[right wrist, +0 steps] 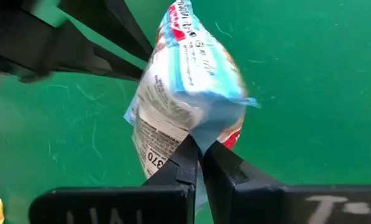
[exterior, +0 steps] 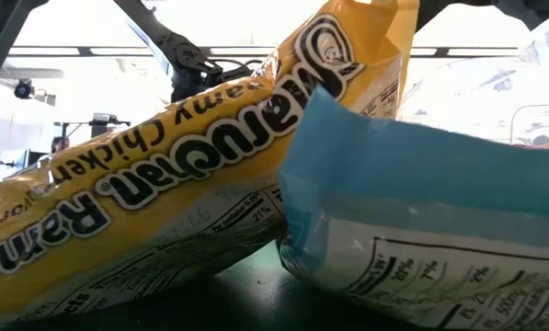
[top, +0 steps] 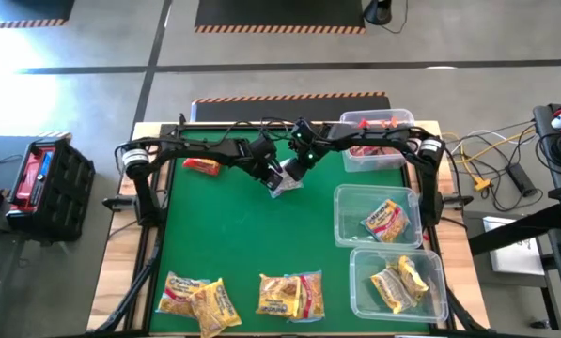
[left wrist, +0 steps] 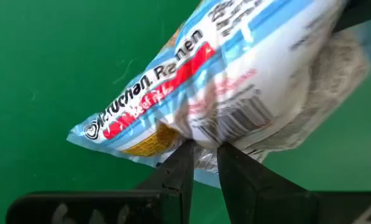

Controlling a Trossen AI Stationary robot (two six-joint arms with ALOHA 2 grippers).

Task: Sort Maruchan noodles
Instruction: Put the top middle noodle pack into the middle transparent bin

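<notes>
Above the middle of the green table (top: 233, 235), both grippers pinch one blue-and-white packet (top: 286, 178) held clear of the mat. Left gripper (left wrist: 202, 163) has its fingers pressed on one edge; right gripper (right wrist: 201, 163) clamps the opposite blue seam. Other noodle packets (top: 289, 294) lie along the table's near edge and in the clear bins (top: 341, 202) at its right side.

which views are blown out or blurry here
Low view: the room behind is blown out white, and the yellow packet and blue packet sit close and soft. Left wrist view: the blue-and-white packet smears toward one edge. High view: the floor at the left is blown out by glare.
</notes>
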